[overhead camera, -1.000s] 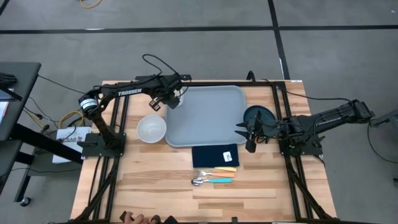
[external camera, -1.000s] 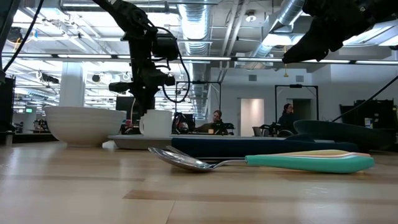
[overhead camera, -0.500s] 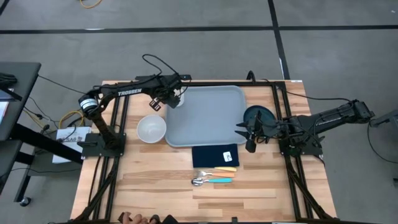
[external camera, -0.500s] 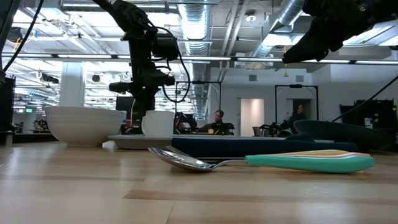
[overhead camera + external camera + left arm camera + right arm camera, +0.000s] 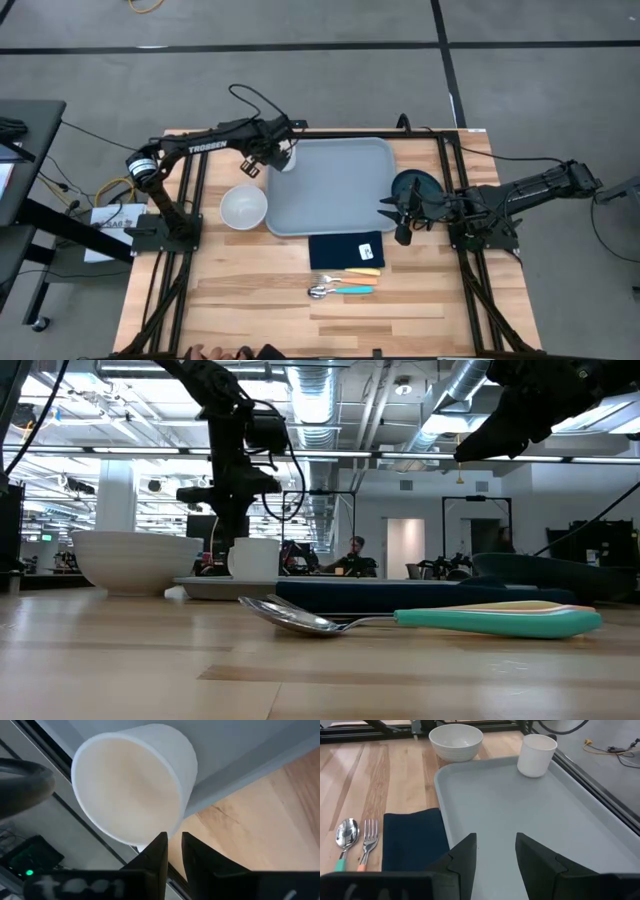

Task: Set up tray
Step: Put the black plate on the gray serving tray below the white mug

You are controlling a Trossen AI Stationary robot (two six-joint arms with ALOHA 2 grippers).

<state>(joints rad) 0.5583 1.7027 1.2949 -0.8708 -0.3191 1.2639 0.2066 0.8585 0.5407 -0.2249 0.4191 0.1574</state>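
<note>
We judge cup placement in hand: the cup [image 5: 536,748] stands in the tray's [image 5: 335,190] far left corner, the left gripper [image 5: 170,851] fingers nearly together beside it, the right gripper [image 5: 496,851] parted; next, the plate [image 5: 413,186]

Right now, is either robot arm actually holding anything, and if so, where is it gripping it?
The left gripper pinches the white cup by its rim, at the tray's corner. The right gripper is open, holding nothing.

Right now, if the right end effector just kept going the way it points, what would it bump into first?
Probably the tray: the right end effector points low across its bare surface. Farther along stands the white cup, though depth is unclear.
</note>
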